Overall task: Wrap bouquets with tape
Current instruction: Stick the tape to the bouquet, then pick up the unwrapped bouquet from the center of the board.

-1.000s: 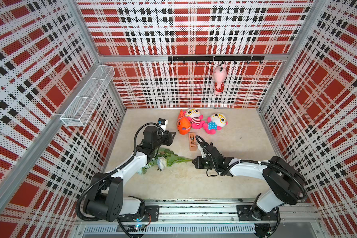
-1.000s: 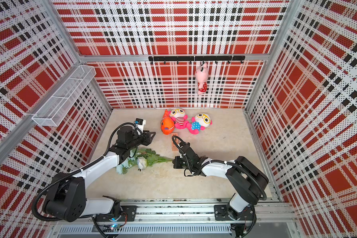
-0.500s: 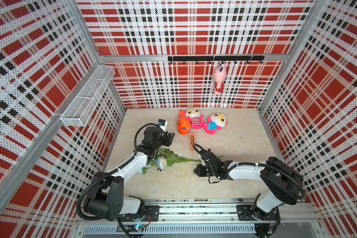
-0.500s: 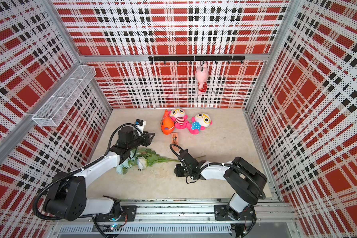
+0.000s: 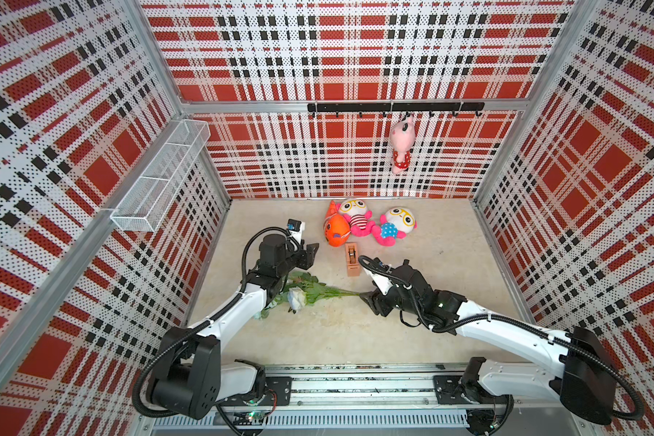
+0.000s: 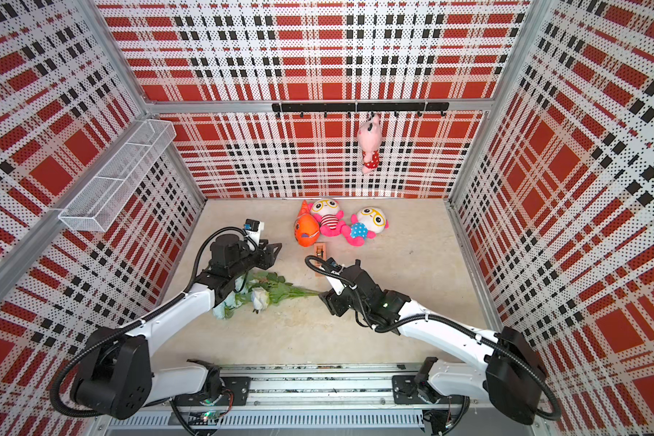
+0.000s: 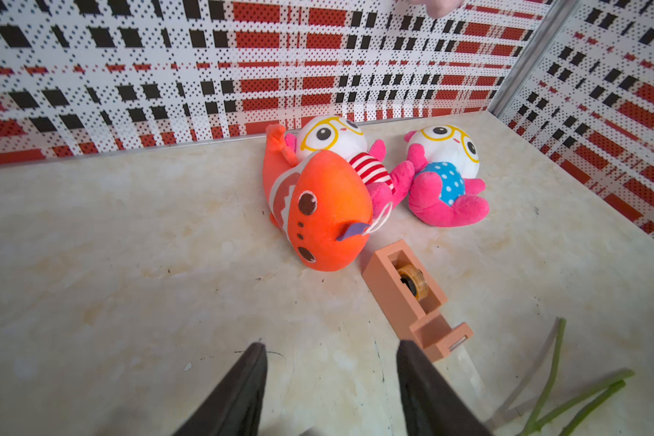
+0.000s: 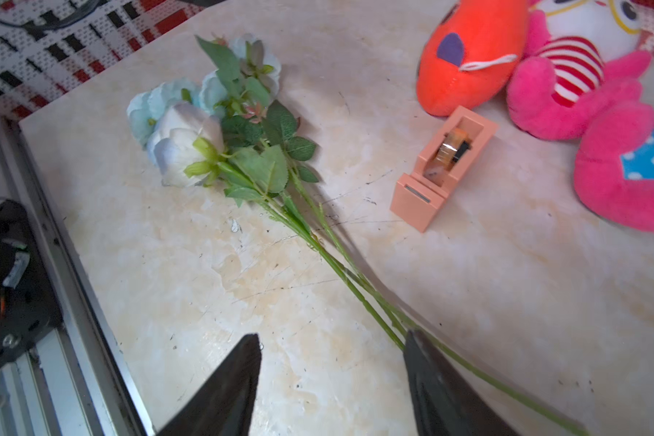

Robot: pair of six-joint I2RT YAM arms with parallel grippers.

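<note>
The loose bunch of artificial white and pale-blue roses with green leaves and thin green stems (image 8: 219, 151) lies flat on the beige marbled tabletop (image 5: 318, 332), blooms towards the left arm's side and stems running out towards the right arm. In both top views the bunch (image 5: 306, 292) (image 6: 269, 290) sits between the two arms, partly under the left arm's forearm.

The right gripper (image 8: 333, 377) has its two dark fingers spread apart with nothing between them. One finger (image 8: 442, 389) lies over the stem ends, which pass beside or beneath it; whether it touches them cannot be told. A thin shadow runs alongside the stems near that finger.

The left gripper (image 7: 329, 377) also stands with its dark fingers apart and empty, above bare tabletop, pointing towards the toys. The small peach block-shaped tape dispenser with an amber roll in its middle (image 7: 412, 298) stands upright just beyond one of its fingers, cutter end nearest the gripper. In a top view the dispenser (image 5: 352, 258) stands between the two grippers, just beside the orange plush fish (image 5: 337, 232).

Two pink plush dolls with white heads and yellow glasses (image 5: 378, 222) lie next to the fish near the back wall. A pink plush toy (image 5: 401, 145) hangs from a black hook rail (image 5: 393, 107), and a white wire basket (image 5: 159, 177) is mounted on the side wall
</note>
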